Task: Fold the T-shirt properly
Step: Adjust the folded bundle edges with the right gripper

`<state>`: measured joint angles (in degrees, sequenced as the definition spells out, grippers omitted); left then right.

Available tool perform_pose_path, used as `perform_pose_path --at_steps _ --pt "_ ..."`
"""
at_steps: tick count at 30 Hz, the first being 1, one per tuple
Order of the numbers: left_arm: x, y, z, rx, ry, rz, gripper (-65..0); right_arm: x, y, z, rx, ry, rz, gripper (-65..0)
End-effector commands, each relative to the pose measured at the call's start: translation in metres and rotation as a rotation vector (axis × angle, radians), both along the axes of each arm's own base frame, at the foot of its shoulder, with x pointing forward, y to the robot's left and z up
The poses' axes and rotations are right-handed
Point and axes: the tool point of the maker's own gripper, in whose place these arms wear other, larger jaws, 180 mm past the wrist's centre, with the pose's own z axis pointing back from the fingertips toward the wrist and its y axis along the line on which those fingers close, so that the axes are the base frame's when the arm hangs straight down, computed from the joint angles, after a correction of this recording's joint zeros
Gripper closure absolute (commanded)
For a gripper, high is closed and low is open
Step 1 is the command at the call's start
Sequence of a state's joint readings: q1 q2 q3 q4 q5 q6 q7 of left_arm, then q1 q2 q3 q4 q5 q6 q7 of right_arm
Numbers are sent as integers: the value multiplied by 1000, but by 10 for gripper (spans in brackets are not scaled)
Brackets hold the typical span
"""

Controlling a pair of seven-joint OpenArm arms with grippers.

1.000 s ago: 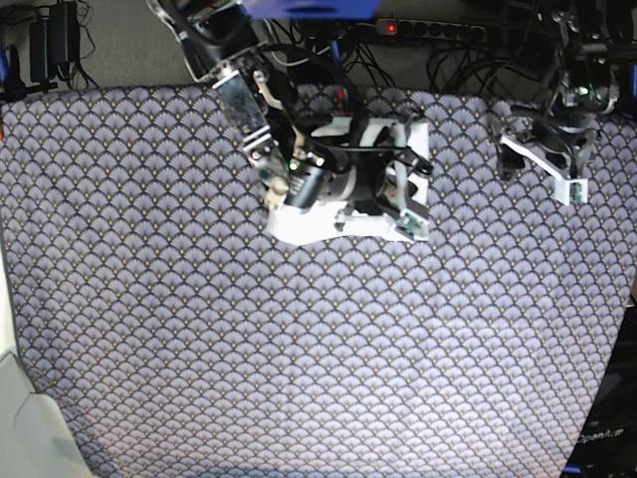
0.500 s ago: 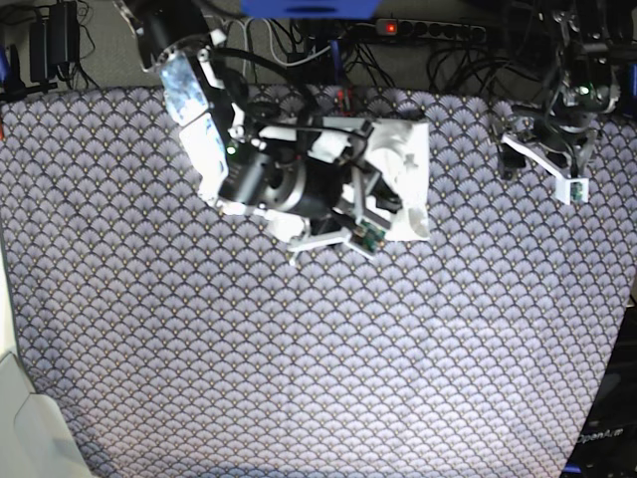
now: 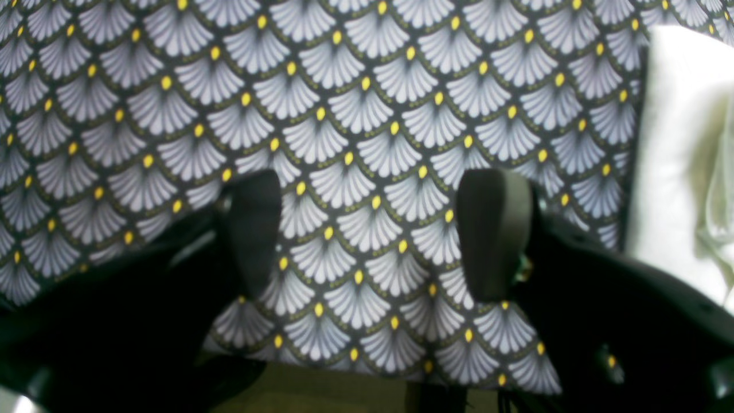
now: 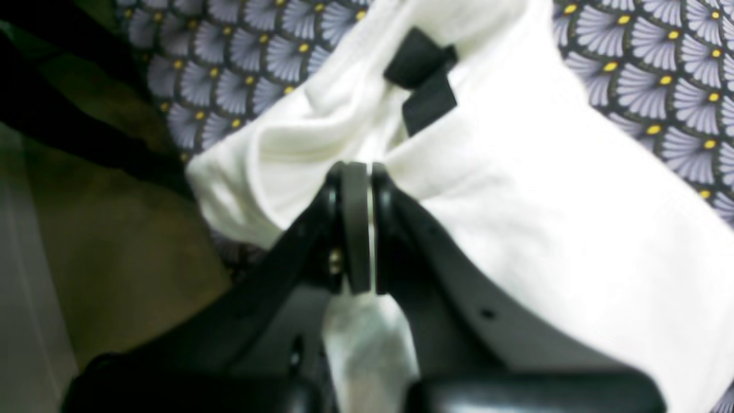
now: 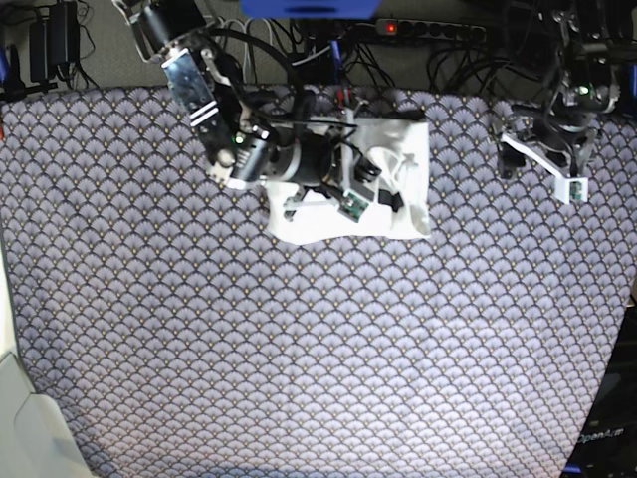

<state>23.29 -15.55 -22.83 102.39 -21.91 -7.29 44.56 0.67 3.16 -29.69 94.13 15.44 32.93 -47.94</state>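
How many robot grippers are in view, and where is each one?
2. The right gripper is over the folded T-shirt at the table's far side, shut. The left gripper hangs open above the patterned cloth, beside the shirt.

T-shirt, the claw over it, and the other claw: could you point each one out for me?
T-shirt (image 5: pixel 406 149): base view, bare white top right corner.
Right gripper (image 4: pixel 356 172): right wrist view, tips of the shut jaws over the cloth.
Left gripper (image 3: pixel 373 229): left wrist view, gap between the open jaws.
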Motion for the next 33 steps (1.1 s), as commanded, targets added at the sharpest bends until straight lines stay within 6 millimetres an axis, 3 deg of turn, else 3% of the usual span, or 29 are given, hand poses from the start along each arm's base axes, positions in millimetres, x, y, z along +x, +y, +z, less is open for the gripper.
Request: perform_pose_path --at_steps 1,13,19,25,31,33 --pt "5 5 10 21 -32 -6 -467 9 7 13 49 -31 -4 0" --pt "-2 4 7 22 -14 -8 -467 4 43 -13 124 90 -18 0" --pt "0 -1 21 34 -49 -30 -467 13 64 -12 151 117 -14 0" --pt "4 -1 27 44 -65 -39 -467 12 69 -8 161 118 -11 0" --pt "4 -2 27 37 -66 -38 -463 4 68 34 214 -3 19 0" --pt "4 -3 26 33 -64 -38 -427 -3 68 52 239 -60 46 0"
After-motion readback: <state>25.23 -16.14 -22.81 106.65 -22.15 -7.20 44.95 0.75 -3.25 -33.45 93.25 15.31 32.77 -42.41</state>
